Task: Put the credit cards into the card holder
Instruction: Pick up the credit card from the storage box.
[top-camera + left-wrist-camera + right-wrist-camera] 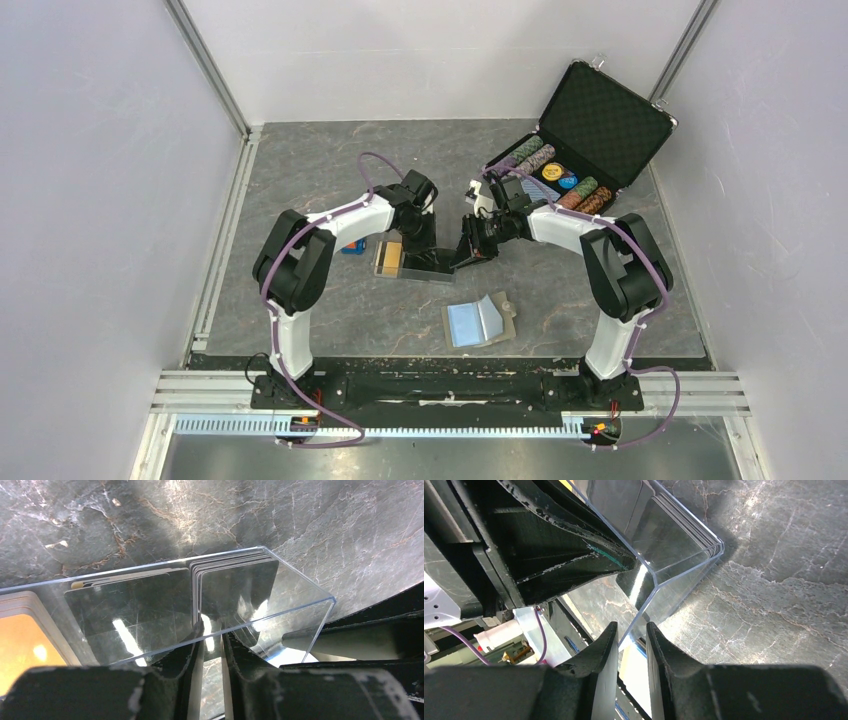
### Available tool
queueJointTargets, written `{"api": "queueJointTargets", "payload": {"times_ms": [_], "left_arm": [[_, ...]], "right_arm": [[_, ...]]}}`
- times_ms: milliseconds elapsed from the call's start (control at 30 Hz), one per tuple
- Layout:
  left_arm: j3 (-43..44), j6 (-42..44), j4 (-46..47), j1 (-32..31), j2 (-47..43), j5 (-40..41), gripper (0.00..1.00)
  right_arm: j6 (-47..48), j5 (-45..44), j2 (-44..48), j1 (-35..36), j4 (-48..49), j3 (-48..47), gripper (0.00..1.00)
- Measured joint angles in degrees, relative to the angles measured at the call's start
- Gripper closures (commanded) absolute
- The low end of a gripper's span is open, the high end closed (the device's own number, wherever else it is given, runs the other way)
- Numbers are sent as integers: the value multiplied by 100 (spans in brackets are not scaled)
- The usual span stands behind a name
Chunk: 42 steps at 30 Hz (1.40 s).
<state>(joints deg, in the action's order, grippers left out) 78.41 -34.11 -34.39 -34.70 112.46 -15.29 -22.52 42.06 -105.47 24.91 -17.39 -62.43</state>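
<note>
— Home or workshop?
— Lab, a robot test cell. White panels (100,150) wall in a grey stone-look tabletop (330,170), and aluminium rails (200,385) frame it.
— And the machines?
— Left arm (300,262) and right arm (625,265), bolted to that rail.

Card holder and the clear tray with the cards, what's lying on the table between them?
Nothing: in the top view only bare grey table separates the clear tray from the open card holder.
</note>
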Motion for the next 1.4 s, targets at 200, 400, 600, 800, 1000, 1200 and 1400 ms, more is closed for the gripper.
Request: {"api": "queueJointTargets", "payload": {"times_ms": [200, 400, 600, 800, 1000, 1200, 1400], "left_arm": [[2, 96, -46, -15, 0, 114, 90], [94, 166, -286, -101, 0, 284, 88], [297, 234, -579, -367, 0, 350, 81], [592, 278, -780, -531, 37, 485, 81], [621, 374, -944, -525, 42, 634, 70], [529, 380, -986, -452, -15, 723, 61], [181, 378, -1034, -216, -267, 813, 62]], "right_arm": [[0, 9, 0, 0, 2, 2, 81], [0, 28, 0, 2, 42, 15, 81], [2, 63, 0, 35, 149, 31, 81], [2, 76, 0, 55, 205, 33, 82], [-17, 76, 7, 66, 208, 33, 82], [-63, 46, 76, 74, 177, 92, 76], [-146, 59, 258, 116, 85, 310, 74]]}}
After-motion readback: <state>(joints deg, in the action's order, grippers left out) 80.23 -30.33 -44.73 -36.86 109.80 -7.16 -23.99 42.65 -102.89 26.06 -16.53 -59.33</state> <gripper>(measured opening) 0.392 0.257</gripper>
